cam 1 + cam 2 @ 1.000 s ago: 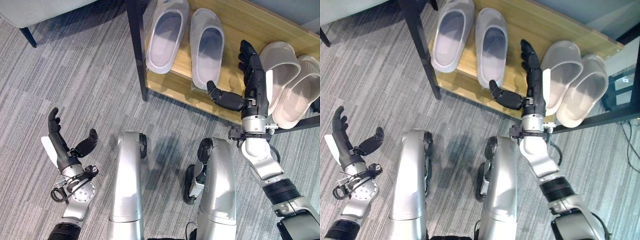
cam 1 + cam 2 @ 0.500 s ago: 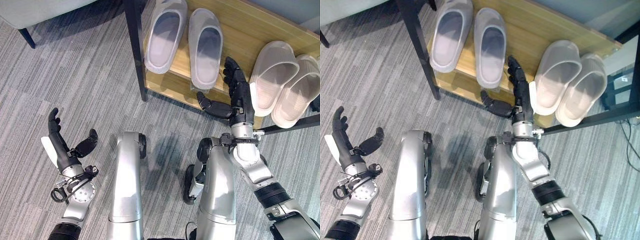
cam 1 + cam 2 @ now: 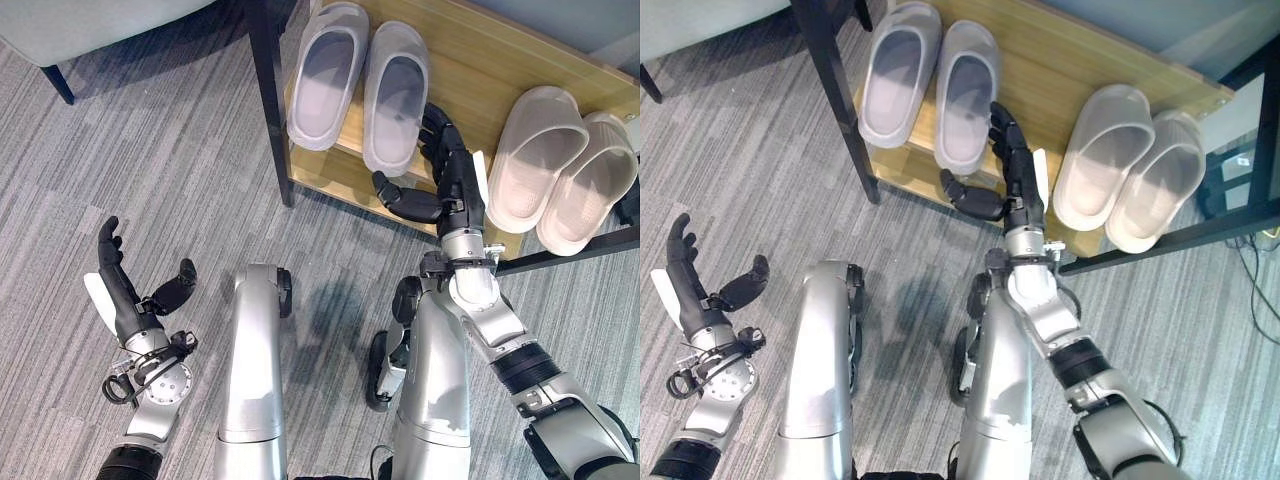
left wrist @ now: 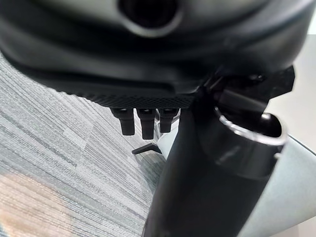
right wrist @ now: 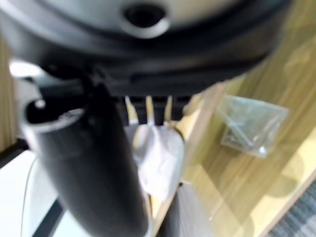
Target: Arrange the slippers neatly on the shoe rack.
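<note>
A grey pair of slippers (image 3: 325,75) (image 3: 395,95) lies side by side at the left end of the wooden shoe rack shelf (image 3: 480,60). A beige pair (image 3: 535,155) (image 3: 590,195) lies at the right end, angled and pressed together. My right hand (image 3: 452,178) is open over the shelf between the two pairs. Its fingers are straight, close by the right grey slipper's heel, and its thumb sticks out to the left. My left hand (image 3: 125,295) hovers open above the carpet at the lower left, holding nothing.
The rack's black leg (image 3: 265,100) stands left of the grey pair, and a black rail (image 3: 570,250) runs below the beige pair. A small clear bag (image 5: 252,128) lies on the shelf. A grey seat (image 3: 80,25) on dark legs stands at the far left. Striped grey carpet (image 3: 150,150) covers the floor.
My right hand has swung left along the shelf, from beside the beige pair to beside the grey pair. The view has shifted slightly. The left hand has stayed still.
</note>
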Available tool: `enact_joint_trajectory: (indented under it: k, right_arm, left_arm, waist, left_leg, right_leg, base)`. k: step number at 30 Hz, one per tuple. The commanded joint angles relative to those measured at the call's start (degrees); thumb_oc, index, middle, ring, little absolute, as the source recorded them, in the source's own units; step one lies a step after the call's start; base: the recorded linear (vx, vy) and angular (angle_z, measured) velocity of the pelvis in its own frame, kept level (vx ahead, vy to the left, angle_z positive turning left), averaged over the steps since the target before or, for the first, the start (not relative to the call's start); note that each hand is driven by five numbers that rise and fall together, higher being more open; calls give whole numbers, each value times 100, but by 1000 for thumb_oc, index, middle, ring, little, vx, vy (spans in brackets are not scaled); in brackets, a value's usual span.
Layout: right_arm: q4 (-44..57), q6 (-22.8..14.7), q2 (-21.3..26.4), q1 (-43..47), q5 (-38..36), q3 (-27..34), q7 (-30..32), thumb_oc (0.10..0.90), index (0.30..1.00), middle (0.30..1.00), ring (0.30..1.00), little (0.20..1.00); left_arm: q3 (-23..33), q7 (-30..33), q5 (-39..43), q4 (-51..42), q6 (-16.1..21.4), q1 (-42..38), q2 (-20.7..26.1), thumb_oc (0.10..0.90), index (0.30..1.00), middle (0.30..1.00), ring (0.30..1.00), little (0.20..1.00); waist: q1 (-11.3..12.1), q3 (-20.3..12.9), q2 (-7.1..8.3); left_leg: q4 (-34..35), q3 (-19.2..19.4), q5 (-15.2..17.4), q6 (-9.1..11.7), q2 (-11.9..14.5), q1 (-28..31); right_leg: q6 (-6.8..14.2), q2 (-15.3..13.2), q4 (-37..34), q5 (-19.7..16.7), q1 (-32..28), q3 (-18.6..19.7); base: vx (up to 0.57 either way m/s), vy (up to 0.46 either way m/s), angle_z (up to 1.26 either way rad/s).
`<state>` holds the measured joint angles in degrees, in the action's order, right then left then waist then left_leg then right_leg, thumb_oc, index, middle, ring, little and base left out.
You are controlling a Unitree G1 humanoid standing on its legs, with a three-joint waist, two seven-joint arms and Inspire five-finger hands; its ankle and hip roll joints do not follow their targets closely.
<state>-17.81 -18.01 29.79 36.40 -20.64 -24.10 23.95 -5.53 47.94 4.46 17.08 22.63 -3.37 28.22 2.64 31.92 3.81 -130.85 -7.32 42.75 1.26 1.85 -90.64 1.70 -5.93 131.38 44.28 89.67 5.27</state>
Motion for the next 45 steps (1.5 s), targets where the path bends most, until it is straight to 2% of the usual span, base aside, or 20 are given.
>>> enact_joint_trajectory:
  k: [1, 7, 14, 21, 22, 23, 32, 35, 36, 37, 38, 39, 40, 41, 44, 45]
  right_arm:
    - [222, -273, -152, 1060, 92, -206, -234, 800, 900, 900, 900, 900]
    - [107, -241, -282, 1331, 29, -348, -297, 800, 900, 900, 900, 900]
    - [245, -250, -263, 1199, 90, -268, -286, 800, 900, 900, 900, 900]
    - [690, -372, -169, 775, 689, 253, 193, 800, 900, 900, 900, 900]
    - [1095, -445, -16, 433, 1250, 584, 461, 800, 900, 900, 900, 900]
    - [1297, -475, 4, 229, 1387, 725, 575, 800, 900, 900, 900, 900]
    - [2645, -757, -143, -786, 1676, 1272, 514, 800, 900, 900, 900, 900]
    - [3077, -933, -427, -1162, 1146, 1144, 52, 800, 900, 900, 900, 900]
    - [3160, -946, -504, -1244, 895, 1057, -192, 800, 900, 900, 900, 900]
    - [3160, -946, -504, -1244, 895, 1057, -192, 800, 900, 900, 900, 900]
    - [3225, -1014, -742, -1852, 26, 847, -851, 800, 900, 900, 900, 900]
    - [3232, -1004, -826, -2132, -234, 731, -1143, 800, 900, 900, 900, 900]
    - [3147, -970, -920, -2495, -448, 606, -1415, 800, 900, 900, 900, 900]
    - [2995, -890, -908, -2833, -504, 413, -1657, 800, 900, 900, 900, 900]
    - [2630, -803, -915, -3209, -408, 394, -1709, 800, 900, 900, 900, 900]
    - [2253, -734, -982, -3437, -493, 399, -1751, 800, 900, 900, 900, 900]
  left_arm:
    - [-28, 30, -44, -379, 368, -218, 170, 800, 900, 900, 900, 900]
    - [-139, -53, -22, -349, 357, -239, 174, 800, 900, 900, 900, 900]
    - [-147, -120, -16, -330, 346, -207, 148, 800, 900, 900, 900, 900]
    - [-57, -91, 61, -375, 390, -136, 31, 800, 900, 900, 900, 900]
    - [52, -10, -14, -457, 423, -75, -11, 800, 900, 900, 900, 900]
    - [115, 62, -67, -478, 417, -66, -26, 800, 900, 900, 900, 900]
    - [508, -3, 156, -523, 438, -34, -294, 800, 900, 900, 900, 900]
    - [584, -117, 41, -554, 374, -285, -289, 800, 900, 900, 900, 900]
    - [595, -217, 24, -525, 356, -485, -290, 800, 900, 900, 900, 900]
    - [595, -217, 24, -525, 356, -485, -290, 800, 900, 900, 900, 900]
    - [457, -595, 283, -428, 392, -683, -372, 800, 900, 900, 900, 900]
    - [377, -817, 362, -391, 392, -705, -424, 800, 900, 900, 900, 900]
    - [247, -983, 275, -278, 386, -722, -425, 800, 900, 900, 900, 900]
    - [61, -1234, 105, -196, 426, -734, -359, 800, 900, 900, 900, 900]
    - [-107, -1412, -81, -5, 399, -694, -315, 800, 900, 900, 900, 900]
    - [-234, -1521, -237, 10, 345, -606, -293, 800, 900, 900, 900, 900]
  waist:
    - [532, -212, -77]
    - [577, -212, -88]
    - [568, -212, -60]
    - [516, -212, -78]
    - [460, -212, -84]
    - [441, -212, -72]
    - [327, -212, 58]
    - [269, -212, 51]
    - [221, -217, 15]
    - [221, -217, 15]
    - [77, -656, -71]
    - [22, -830, -96]
    - [-33, -908, -131]
    - [-126, -1033, -145]
    - [-204, -1166, -170]
    - [-234, -1183, -201]
  left_leg:
    - [-254, -115, 450, -323, -57, 68]
    - [-260, -114, 442, -316, -67, 68]
    - [-258, -114, 430, -310, -82, 68]
    - [-283, -112, 421, -310, -110, 68]
    - [-255, -109, 411, -314, -118, 68]
    - [-252, -104, 398, -316, -125, 68]
    - [56, 11, 225, -298, -136, 68]
    - [720, 64, -30, -322, -170, 68]
    - [1128, 63, -272, -319, -204, 68]
    - [1128, 63, -272, -319, -204, 68]
    - [1932, 85, -768, -304, -231, 72]
    - [2295, 88, -923, -285, -240, 184]
    - [2693, 141, -1081, -268, -221, 486]
    - [3355, 135, -1191, -253, -97, 1091]
    - [3942, 130, -1325, -254, 0, 1626]
    - [4459, 118, -1443, -240, 92, 2144]
  right_leg:
    - [-480, -63, 62, -254, 29, 62]
    - [-478, -82, 83, -260, 29, 68]
    - [-487, -81, 93, -274, 28, 88]
    - [-495, -61, 109, -257, 29, 75]
    - [-490, -54, 111, -239, 29, 73]
    - [-493, -53, 121, -239, 29, 81]
    - [-506, -18, -144, -368, 22, 73]
    - [-503, -63, -834, -469, -173, -89]
    - [-489, -112, -1228, -588, -273, -207]
    - [-489, -112, -1228, -588, -273, -207]
    - [-455, -204, -1957, -838, -338, -393]
    - [-447, -217, -2296, -905, -457, -429]
    - [-415, -272, -2657, -1009, -729, -459]
    - [-413, -339, -3316, -1088, -1251, -516]
    - [-376, -420, -3944, -1188, -1772, -555]
    - [-354, -434, -4440, -1284, -2250, -561]
  base:
    - [0, 0, 0]
    - [0, 0, 0]
    - [0, 0, 0]
    - [0, 0, 0]
    - [0, 0, 0]
    - [-8, -1, 4]
    - [-18, 0, 1]
    - [-102, 34, 3]
    - [-107, 26, 7]
    - [-159, 79, 14]
    - [-116, 71, 23]
    - [-154, 91, 44]
    - [-94, 103, 42]
    - [-82, 95, 29]
    - [-37, 55, 3]
    - [-39, 84, -10]
